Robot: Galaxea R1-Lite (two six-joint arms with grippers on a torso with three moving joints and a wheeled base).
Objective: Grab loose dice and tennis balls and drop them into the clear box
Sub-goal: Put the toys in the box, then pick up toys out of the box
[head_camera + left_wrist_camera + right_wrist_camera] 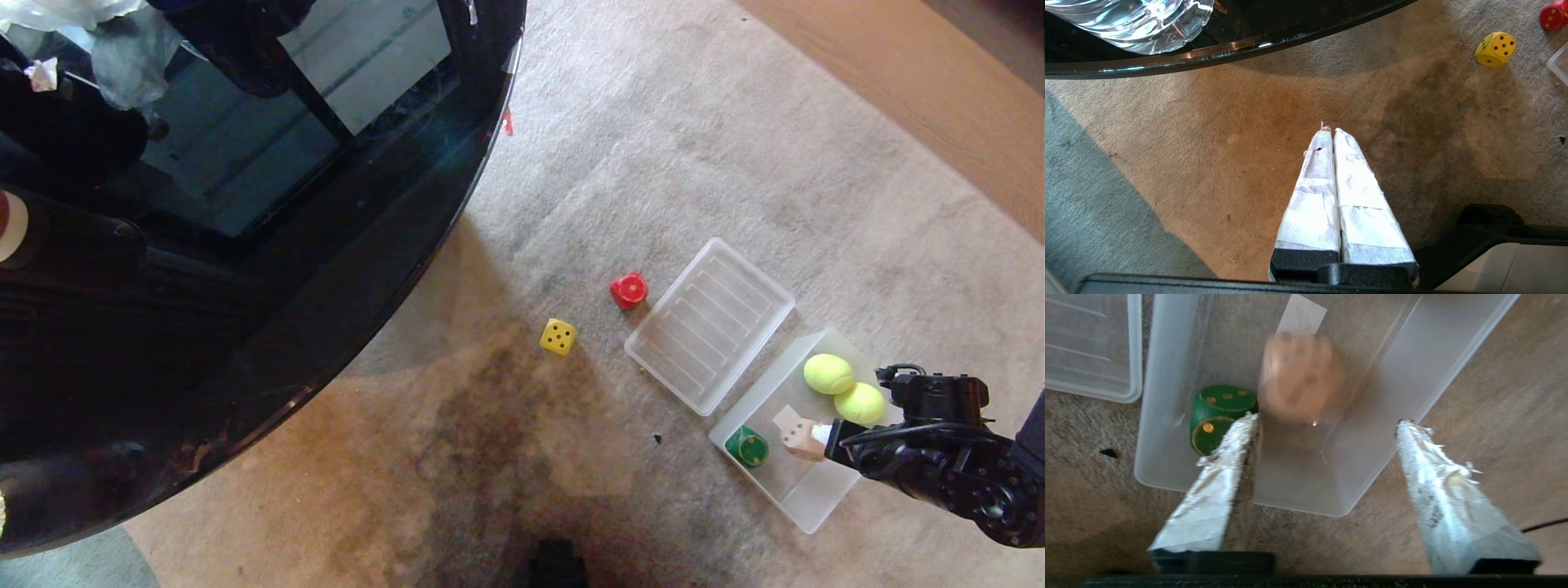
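My right gripper hangs open over the near end of the clear box, its fingers spread wide with nothing between them. Just beyond the fingertips a beige die shows blurred over the box floor, free of both fingers; in the head view the beige die lies next to the right gripper. A green die and two tennis balls lie in the box. A yellow die and a red die sit loose on the carpet. My left gripper is shut and parked above bare carpet.
The flat ribbed lid lies on the carpet between the red die and the box. A black glossy round table fills the left side. A wood floor strip runs along the far right. My base shows at the bottom edge.
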